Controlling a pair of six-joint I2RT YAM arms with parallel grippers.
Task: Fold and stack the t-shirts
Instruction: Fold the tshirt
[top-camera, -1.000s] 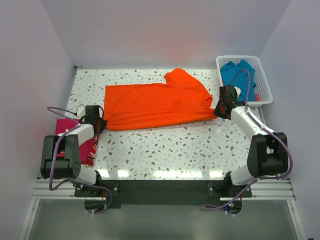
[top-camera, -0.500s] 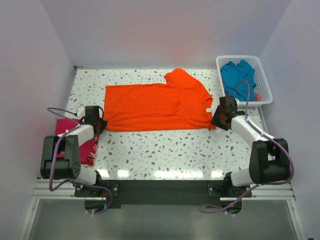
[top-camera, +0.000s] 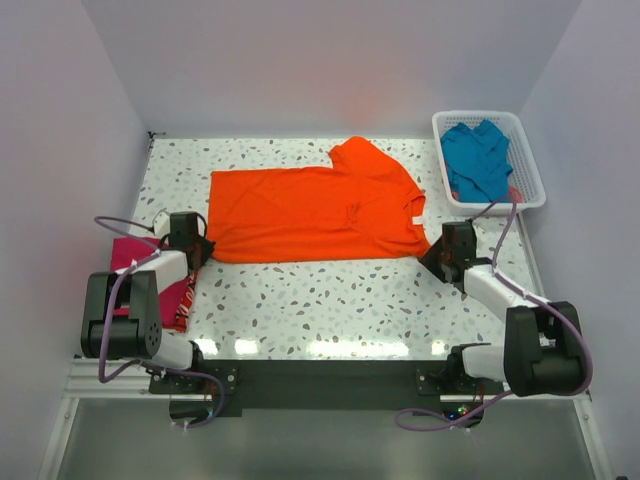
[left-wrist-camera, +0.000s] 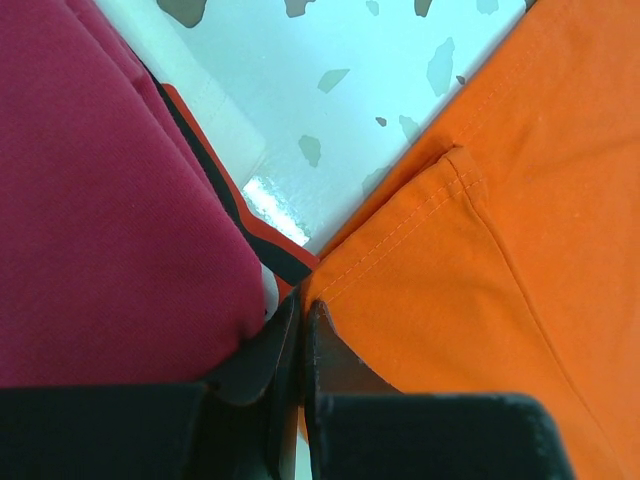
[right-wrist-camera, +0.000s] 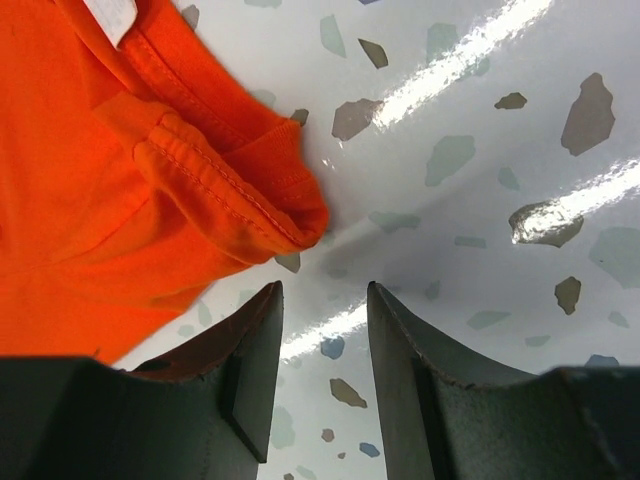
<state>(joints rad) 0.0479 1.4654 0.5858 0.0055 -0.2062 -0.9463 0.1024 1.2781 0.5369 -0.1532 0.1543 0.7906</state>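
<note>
While the left gripper (left-wrist-camera: 298, 308) is pinching the spread orange t-shirt (top-camera: 310, 210), the right gripper (right-wrist-camera: 322, 296) is hovering half-open, empty, probably needing a folding hold.

1. The top view looks down from above and behind the arms over the whole tabletop (top-camera: 330, 290).
2. The left wrist view sits close above the left pincer (left-wrist-camera: 302, 305), facing a corner of the orange t-shirt (left-wrist-camera: 480, 250).
3. The right wrist view, equally close above the right pincer (right-wrist-camera: 322, 295), faces its other end; all three views share that shirt.
</note>
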